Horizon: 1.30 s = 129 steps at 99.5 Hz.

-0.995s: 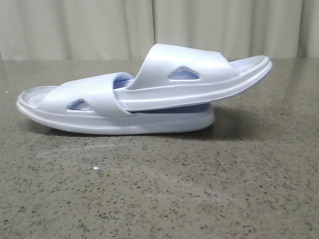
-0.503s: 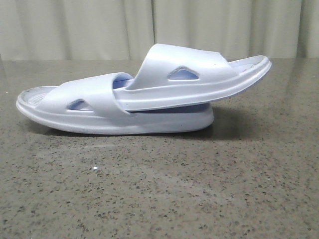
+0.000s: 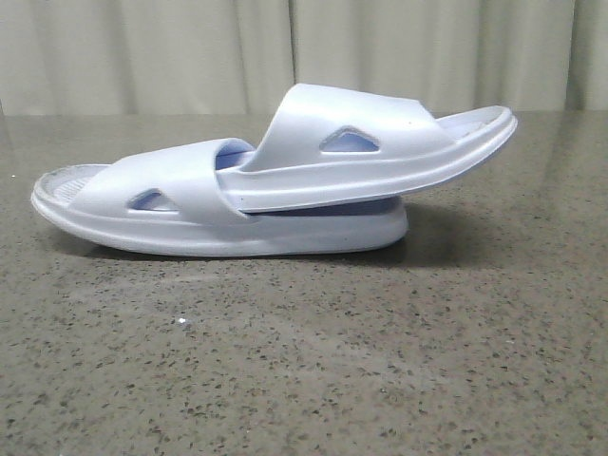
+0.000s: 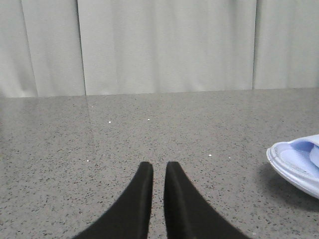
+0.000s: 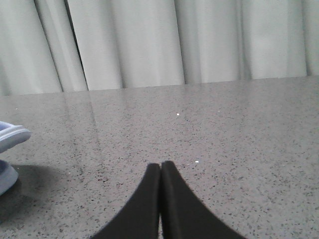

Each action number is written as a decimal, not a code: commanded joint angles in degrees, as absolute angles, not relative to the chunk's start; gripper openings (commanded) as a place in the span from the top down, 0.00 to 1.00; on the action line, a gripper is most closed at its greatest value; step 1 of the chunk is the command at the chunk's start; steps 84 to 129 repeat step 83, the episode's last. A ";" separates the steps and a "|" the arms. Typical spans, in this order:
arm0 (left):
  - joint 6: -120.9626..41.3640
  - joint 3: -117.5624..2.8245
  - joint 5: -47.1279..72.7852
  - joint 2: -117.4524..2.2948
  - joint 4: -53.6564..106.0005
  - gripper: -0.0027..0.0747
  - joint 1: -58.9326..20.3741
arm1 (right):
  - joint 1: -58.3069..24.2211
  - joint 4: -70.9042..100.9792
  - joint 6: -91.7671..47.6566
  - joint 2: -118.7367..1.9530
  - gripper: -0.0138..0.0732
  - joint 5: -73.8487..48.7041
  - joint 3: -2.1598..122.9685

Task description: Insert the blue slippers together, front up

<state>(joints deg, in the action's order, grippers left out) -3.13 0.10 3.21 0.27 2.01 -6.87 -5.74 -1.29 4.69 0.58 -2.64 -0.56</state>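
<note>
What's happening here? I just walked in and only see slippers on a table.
Nothing is being handled right now. The blue slippers sit on the speckled table, one pushed under the other's strap and resting tilted on it. The left gripper and right gripper are both off to the sides, holding nothing; the right jaws are shut, the left nearly so.

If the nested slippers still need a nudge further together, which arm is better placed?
Neither clearly; marginally the right. The pale blue moulded rubber slippers are already nested. Both the left gripper and right gripper are empty and clear, but the raised upper slipper's free end lies on the right's side.
</note>
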 commanded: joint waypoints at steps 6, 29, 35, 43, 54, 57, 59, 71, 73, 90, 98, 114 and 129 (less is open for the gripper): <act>-2.63 0.64 -1.52 1.88 2.08 0.94 -7.41 | -5.75 -0.82 5.11 1.68 0.96 2.17 -1.78; -2.63 0.64 -1.52 1.88 2.08 0.94 -7.41 | -5.75 -0.68 5.11 1.68 0.96 2.17 -1.78; -2.63 0.64 -1.52 1.88 2.08 0.94 -7.41 | -5.75 -0.68 5.11 1.68 0.96 2.17 -1.78; -2.63 0.64 -1.52 1.88 2.08 0.94 -7.41 | -5.75 -0.68 5.11 1.68 0.96 2.17 -1.78; -2.63 0.64 -1.52 1.88 2.08 0.94 -7.41 | -5.75 -0.68 5.11 1.68 0.96 2.17 -1.78; -2.63 0.64 -1.52 1.88 2.08 0.94 -7.41 | -5.75 -0.68 5.11 1.68 0.96 2.17 -1.78; -2.63 0.64 -1.52 1.88 2.08 0.94 -7.41 | -5.75 -0.68 5.11 1.68 0.96 2.17 -1.78; -2.63 0.64 -1.52 1.88 2.08 0.94 -7.41 | -5.75 -0.68 5.11 1.68 0.96 2.17 -1.78; -2.63 0.64 -1.52 1.88 2.08 0.94 -7.41 | -5.75 -0.68 5.11 1.68 0.96 2.17 -1.78; -2.63 0.64 -1.52 1.88 2.08 0.94 -7.41 | -5.75 -0.68 5.11 1.68 0.96 2.17 -1.78; -2.63 0.64 -1.52 1.88 2.08 0.94 -7.41 | -5.75 -0.68 5.11 1.68 0.96 2.17 -1.78; -2.63 0.64 -1.52 1.88 2.08 0.94 -7.41 | -5.75 -0.68 5.11 1.68 0.96 2.17 -1.78; -2.63 0.64 -1.52 1.88 2.08 0.94 -7.41 | -5.75 -0.68 5.11 1.68 0.96 2.17 -1.78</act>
